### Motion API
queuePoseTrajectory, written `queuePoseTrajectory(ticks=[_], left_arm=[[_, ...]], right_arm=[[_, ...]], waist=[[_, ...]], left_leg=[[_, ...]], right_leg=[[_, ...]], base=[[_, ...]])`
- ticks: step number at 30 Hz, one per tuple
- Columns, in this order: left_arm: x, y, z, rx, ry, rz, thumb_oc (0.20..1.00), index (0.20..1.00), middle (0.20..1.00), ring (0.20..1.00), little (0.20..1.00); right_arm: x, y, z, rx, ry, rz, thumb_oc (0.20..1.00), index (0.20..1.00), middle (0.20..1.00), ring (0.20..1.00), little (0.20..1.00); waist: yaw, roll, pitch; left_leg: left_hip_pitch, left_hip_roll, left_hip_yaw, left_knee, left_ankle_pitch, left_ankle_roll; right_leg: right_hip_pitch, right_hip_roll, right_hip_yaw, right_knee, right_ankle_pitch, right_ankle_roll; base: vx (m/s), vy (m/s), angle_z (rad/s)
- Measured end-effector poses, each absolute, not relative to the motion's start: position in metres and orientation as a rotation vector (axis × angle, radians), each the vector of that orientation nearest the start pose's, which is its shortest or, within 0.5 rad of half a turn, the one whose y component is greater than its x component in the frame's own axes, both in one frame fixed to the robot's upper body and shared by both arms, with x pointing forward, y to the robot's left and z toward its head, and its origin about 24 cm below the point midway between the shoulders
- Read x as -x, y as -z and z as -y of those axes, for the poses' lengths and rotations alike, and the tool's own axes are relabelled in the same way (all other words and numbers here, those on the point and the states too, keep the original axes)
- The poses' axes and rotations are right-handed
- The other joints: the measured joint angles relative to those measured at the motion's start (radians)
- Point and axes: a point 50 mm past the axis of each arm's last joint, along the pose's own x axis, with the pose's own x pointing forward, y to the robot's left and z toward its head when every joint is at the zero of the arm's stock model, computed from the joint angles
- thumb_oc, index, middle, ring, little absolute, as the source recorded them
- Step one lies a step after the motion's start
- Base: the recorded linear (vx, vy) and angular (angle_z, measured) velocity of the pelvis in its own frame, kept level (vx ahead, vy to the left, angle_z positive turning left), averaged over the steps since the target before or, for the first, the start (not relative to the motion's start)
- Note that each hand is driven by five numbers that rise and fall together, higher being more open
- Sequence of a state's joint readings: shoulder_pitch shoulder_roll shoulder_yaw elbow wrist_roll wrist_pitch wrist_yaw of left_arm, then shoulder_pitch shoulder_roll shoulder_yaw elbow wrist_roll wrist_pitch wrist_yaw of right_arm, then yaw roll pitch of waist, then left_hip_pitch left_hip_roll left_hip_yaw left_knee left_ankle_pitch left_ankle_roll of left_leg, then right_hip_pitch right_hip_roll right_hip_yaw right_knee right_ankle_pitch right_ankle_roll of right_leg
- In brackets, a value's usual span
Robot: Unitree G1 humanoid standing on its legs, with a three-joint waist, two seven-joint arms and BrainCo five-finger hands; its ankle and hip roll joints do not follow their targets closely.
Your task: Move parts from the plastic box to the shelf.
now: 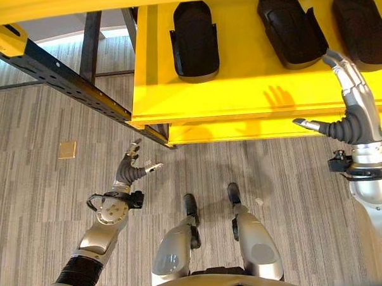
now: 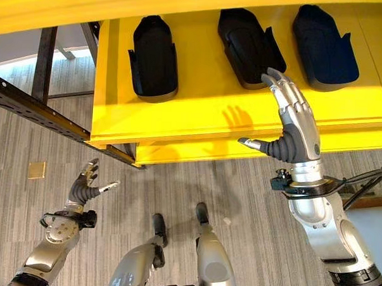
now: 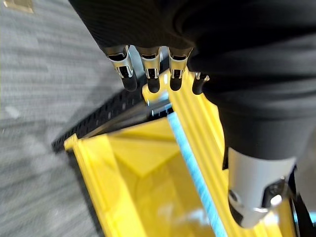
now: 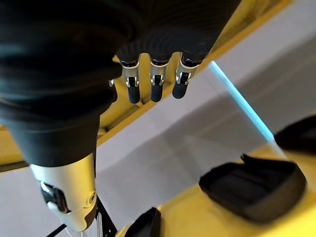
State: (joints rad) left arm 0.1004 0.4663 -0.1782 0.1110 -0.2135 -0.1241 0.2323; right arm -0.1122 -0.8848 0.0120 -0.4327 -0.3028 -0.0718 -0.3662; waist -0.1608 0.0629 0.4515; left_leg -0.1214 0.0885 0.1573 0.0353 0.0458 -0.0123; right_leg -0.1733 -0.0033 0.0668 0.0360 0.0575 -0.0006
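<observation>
Three parts (image 2: 249, 47) lie on the shelf (image 2: 179, 117). Right hand (image 2: 296, 138) above its edge, fingers spread, empty; left hand (image 1: 131, 172) low, relaxed. Best to withdraw clear of the parts.

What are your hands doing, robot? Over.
Right hand open, fingers by middle part. Left hand open, low over floor. Three parts on shelf. Nothing in the way.

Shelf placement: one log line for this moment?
right hand: open, empty, at shelf edge | left hand: open, low, idle | black parts: three on shelf
</observation>
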Motion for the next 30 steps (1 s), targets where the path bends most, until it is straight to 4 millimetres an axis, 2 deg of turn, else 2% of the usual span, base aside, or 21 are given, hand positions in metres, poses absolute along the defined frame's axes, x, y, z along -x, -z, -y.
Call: queuePoseTrajectory(ticks=[3, 9, 15, 18, 21, 22, 23, 25, 26, 27, 29, 30], left_arm=[[-0.226, -0.015, -0.219, -0.267, -0.069, -0.103, 1.000, 1.000, 1.000, 1.000, 1.000], [-0.229, -0.018, -0.220, -0.282, -0.042, -0.095, 1.000, 1.000, 1.000, 1.000, 1.000], [-0.236, -0.023, -0.212, -0.315, 0.030, -0.069, 1.000, 1.000, 1.000, 1.000, 1.000], [-0.235, -0.022, -0.210, -0.344, 0.058, -0.074, 1.000, 1.000, 1.000, 1.000, 1.000], [-0.237, -0.025, -0.213, -0.335, 0.043, -0.070, 1.000, 1.000, 1.000, 1.000, 1.000], [-0.238, -0.025, -0.212, -0.330, 0.041, -0.066, 1.000, 1.000, 1.000, 1.000, 1.000], [-0.240, -0.026, -0.210, -0.297, 0.039, -0.063, 1.000, 1.000, 1.000, 1.000, 1.000], [-0.244, -0.017, -0.202, -0.230, 0.023, -0.088, 1.000, 1.000, 1.000, 1.000, 1.000], [-0.240, -0.012, -0.199, -0.212, 0.023, -0.106, 1.000, 1.000, 1.000, 1.000, 1.000], [-0.238, -0.009, -0.198, -0.207, 0.026, -0.119, 1.000, 1.000, 1.000, 1.000, 1.000], [-0.238, -0.006, -0.191, -0.201, 0.037, -0.134, 1.000, 1.000, 1.000, 1.000, 1.000], [-0.237, -0.005, -0.192, -0.208, 0.036, -0.144, 1.000, 1.000, 1.000, 1.000, 1.000]], right_arm=[[-0.242, -0.232, 0.217, 0.999, 0.223, 0.825, 1.000, 1.000, 1.000, 1.000, 1.000], [-0.258, -0.228, 0.235, 0.850, 0.276, 0.678, 1.000, 1.000, 1.000, 1.000, 1.000], [-0.277, -0.236, 0.249, 0.706, 0.334, 0.615, 1.000, 1.000, 1.000, 1.000, 1.000], [-0.286, -0.237, 0.253, 0.622, 0.346, 0.588, 1.000, 1.000, 1.000, 1.000, 1.000], [-0.291, -0.236, 0.247, 0.618, 0.262, 0.558, 1.000, 1.000, 1.000, 1.000, 1.000], [-0.292, -0.233, 0.243, 0.624, 0.221, 0.543, 1.000, 1.000, 1.000, 1.000, 1.000], [-0.290, -0.225, 0.238, 0.613, 0.174, 0.521, 1.000, 1.000, 1.000, 1.000, 1.000], [-0.274, -0.201, 0.242, 0.575, 0.153, 0.452, 1.000, 1.000, 1.000, 1.000, 1.000], [-0.269, -0.177, 0.238, 0.531, 0.120, 0.376, 1.000, 1.000, 1.000, 1.000, 1.000], [-0.268, -0.170, 0.236, 0.512, 0.104, 0.352, 1.000, 1.000, 1.000, 1.000, 1.000], [-0.261, -0.155, 0.235, 0.481, 0.097, 0.308, 1.000, 1.000, 1.000, 1.000, 1.000], [-0.260, -0.150, 0.233, 0.458, 0.100, 0.299, 1.000, 1.000, 1.000, 1.000, 1.000]], waist=[[-0.004, 0.000, 0.000], [-0.011, 0.004, -0.002], [-0.014, 0.009, -0.005], [-0.010, 0.011, -0.006], [-0.003, 0.022, -0.013], [-0.004, 0.025, -0.015], [-0.002, 0.032, -0.019], [-0.017, 0.046, -0.034], [-0.008, 0.043, -0.046], [-0.009, 0.043, -0.051], [-0.031, 0.041, -0.065], [-0.041, 0.028, -0.088]], left_leg=[[0.001, 0.000, 0.005, 0.000, -0.001, -0.002], [0.025, 0.005, 0.012, -0.017, 0.002, -0.005], [0.033, 0.008, 0.014, -0.019, 0.004, -0.008], [0.031, 0.013, 0.015, -0.019, 0.007, -0.010], [0.032, 0.017, 0.017, -0.010, 0.010, -0.013], [0.033, 0.017, 0.011, -0.009, 0.009, -0.012], [0.021, 0.016, 0.002, -0.009, 0.024, -0.027], [0.007, 0.021, -0.004, 0.014, 0.024, -0.022], [0.015, 0.031, 0.030, 0.027, 0.014, -0.012], [0.016, 0.036, 0.043, 0.033, 0.010, -0.008], [0.016, 0.010, 0.087, 0.081, -0.028, -0.020], [0.016, 0.001, 0.086, 0.077, -0.032, -0.020]], right_leg=[[0.000, -0.001, 0.000, 0.001, 0.000, 0.000], [0.007, 0.003, -0.007, 0.009, -0.001, -0.001], [0.004, 0.003, -0.015, 0.026, -0.007, -0.006], [-0.016, 0.004, -0.027, 0.061, -0.027, -0.016], [-0.065, 0.004, -0.041, 0.171, -0.084, -0.034], [-0.078, 0.005, -0.049, 0.211, -0.106, -0.036], [-0.097, 0.011, -0.070, 0.276, -0.123, -0.048], [-0.089, -0.005, -0.124, 0.301, -0.161, -0.065], [-0.080, 0.001, -0.138, 0.298, -0.171, -0.070], [-0.080, 0.002, -0.140, 0.301, -0.174, -0.074], [-0.059, -0.004, -0.153, 0.278, -0.168, -0.062], [-0.059, -0.004, -0.161, 0.275, -0.168, -0.061]], base=[[-0.06, -0.022, -0.02], [-0.03, -0.052, -0.04], [-0.08, -0.088, -0.01], [-0.17, -0.147, -0.03], [-0.16, -0.168, 0.02], [-0.24, -0.298, 0.26], [-0.21, -0.279, 0.61], [-0.09, -0.192, 0.88], [-0.02, -0.133, 0.49], [0.00, -0.104, 0.19], [0.04, -0.083, 0.17], [0.10, -0.035, 0.12]])
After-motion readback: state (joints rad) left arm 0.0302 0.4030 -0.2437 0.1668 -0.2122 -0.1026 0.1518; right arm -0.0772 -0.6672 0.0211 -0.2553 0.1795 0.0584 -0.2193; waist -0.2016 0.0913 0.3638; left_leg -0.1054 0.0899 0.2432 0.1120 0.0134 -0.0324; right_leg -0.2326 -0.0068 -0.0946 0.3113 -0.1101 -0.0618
